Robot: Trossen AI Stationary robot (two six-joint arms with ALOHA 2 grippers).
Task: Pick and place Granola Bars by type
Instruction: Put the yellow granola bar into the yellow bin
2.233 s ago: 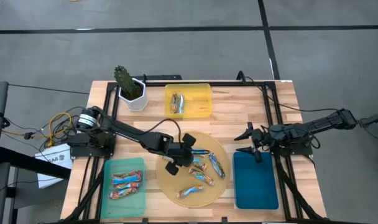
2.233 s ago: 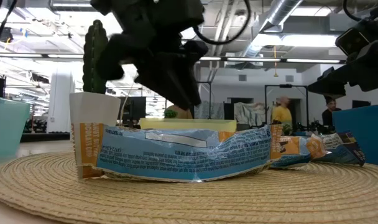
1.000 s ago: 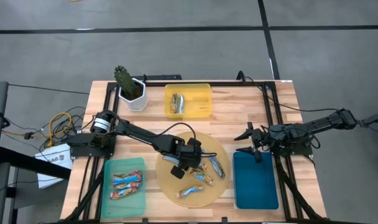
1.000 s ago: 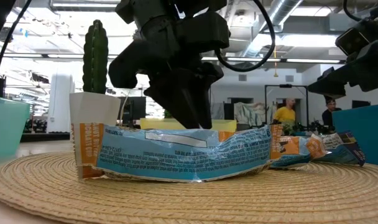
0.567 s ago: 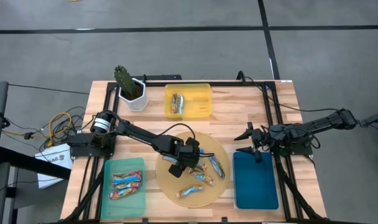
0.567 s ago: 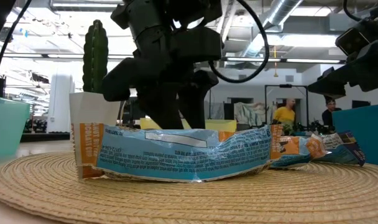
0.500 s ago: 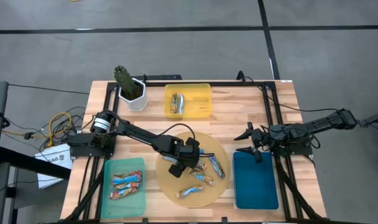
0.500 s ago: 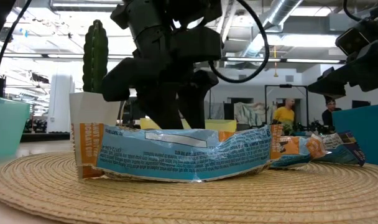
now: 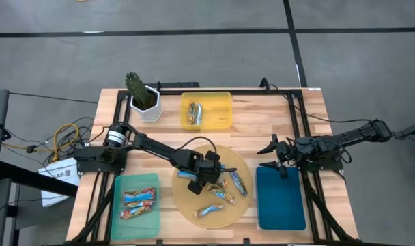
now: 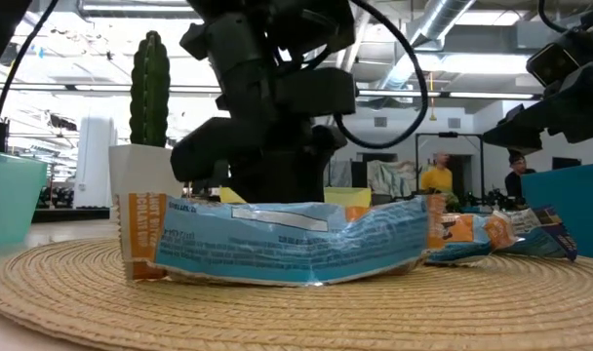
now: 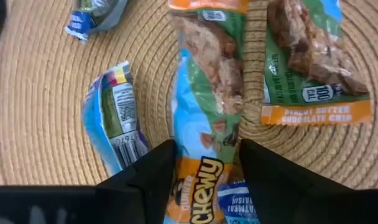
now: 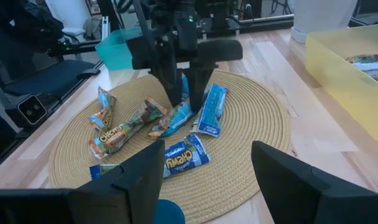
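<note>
Several shiny Granola Bars (image 9: 224, 186) lie flat and scattered on the round woven mat (image 9: 183, 205) near the table's front edge, wrappers blue-white or blue with orange. One blue-and-orange "Chewy" bar (image 11: 204, 118) lies between the left gripper's (image 11: 201, 163) fingers. Three more rest in the teal tray (image 9: 153, 179) at the front-left, two in the yellow tray (image 9: 221, 99) near the back edge.

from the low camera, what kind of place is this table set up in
Most likely a robotics lab or an open industrial workspace. Exposed ducts run under the ceiling, people stand by equipment in the background, and a wooden table on a grey concrete floor carries two arms and sorting trays such as the yellow tray.
</note>
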